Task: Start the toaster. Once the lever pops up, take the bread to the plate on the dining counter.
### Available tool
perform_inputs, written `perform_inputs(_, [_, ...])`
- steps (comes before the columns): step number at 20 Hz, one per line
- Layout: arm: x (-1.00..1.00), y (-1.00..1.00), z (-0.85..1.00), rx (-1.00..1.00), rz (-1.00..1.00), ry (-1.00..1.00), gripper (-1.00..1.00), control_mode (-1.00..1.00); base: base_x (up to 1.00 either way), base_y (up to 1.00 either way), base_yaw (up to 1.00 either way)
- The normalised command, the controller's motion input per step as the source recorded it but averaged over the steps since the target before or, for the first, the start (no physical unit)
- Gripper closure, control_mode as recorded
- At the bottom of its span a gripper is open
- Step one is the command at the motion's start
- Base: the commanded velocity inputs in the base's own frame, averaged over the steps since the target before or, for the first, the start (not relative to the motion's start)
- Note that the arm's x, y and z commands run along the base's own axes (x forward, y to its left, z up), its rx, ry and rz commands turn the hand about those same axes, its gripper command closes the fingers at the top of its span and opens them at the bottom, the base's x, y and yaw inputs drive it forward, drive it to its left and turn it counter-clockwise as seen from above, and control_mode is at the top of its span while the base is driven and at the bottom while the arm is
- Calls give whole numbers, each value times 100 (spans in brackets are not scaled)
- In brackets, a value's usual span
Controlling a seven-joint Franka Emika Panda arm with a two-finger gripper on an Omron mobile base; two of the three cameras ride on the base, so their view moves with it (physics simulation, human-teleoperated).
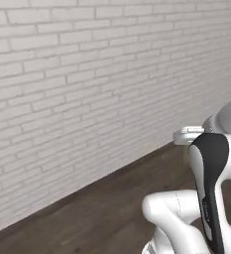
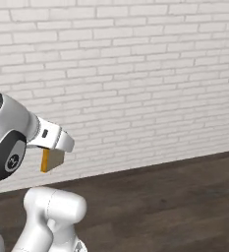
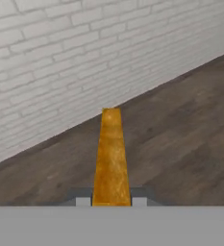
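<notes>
My gripper is shut on the bread, a tan slice with an orange-brown crust. In the hand view I see the slice edge-on, running straight out between the two fingertips. From the right base view the bread hangs below the gripper, held in the air in front of the wall. The toaster, the plate and the dining counter are out of view.
A white brick wall spans the whole scene ahead. Dark wooden floor runs along its foot. My own white arm stands in the lower right of the left base view.
</notes>
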Motion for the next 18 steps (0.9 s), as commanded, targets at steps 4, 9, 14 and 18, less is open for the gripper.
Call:
perform_inputs(4, [0,0,0,0,0,0,100,100,100,-31,-42])
perform_inputs(9, [0,0,0,0,0,0,100,100,97,-32,-44])
perform_inputs(14, [0,0,0,0,0,0,100,100,86,-29,-49])
perform_inputs(18, [0,0,0,0,0,0,100,100,71,-14,-57])
